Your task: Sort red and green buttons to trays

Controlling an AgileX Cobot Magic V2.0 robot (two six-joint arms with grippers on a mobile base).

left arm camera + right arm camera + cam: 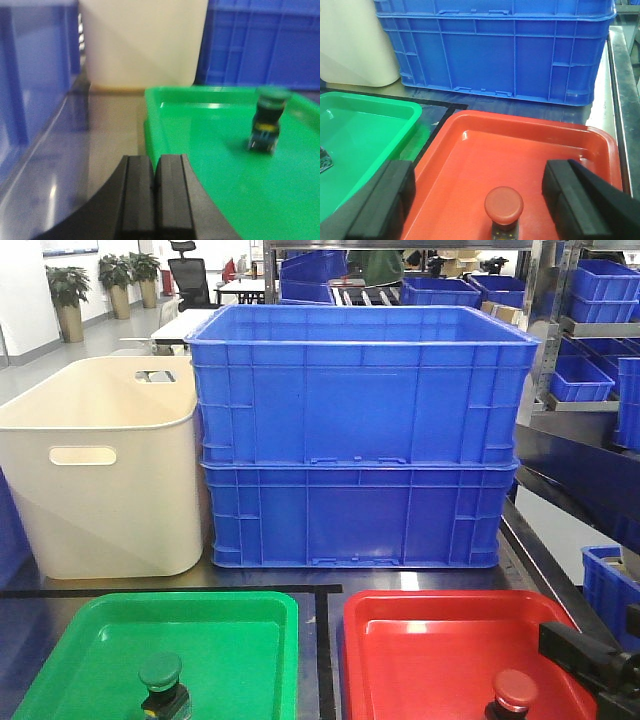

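Observation:
The green button (160, 678) stands upright inside the green tray (90, 630), near its front. In the left wrist view it (267, 125) sits ahead and to the right of my left gripper (154, 167), which is shut on nothing over the tray's left rim (150, 117). The red button (513, 692) stands upright in the red tray (420, 640). My right gripper (479, 192) is open above that tray, both fingers to the right of the red button (504, 204), not touching it. A dark finger (580, 648) shows at the right edge of the front view.
Two stacked deep blue crates (355, 440) and a beige bin (100, 470) stand right behind the trays. A black tape line (323, 650) runs between the trays. Shelving with more blue crates (600, 300) is at the right, past the table edge (620, 100).

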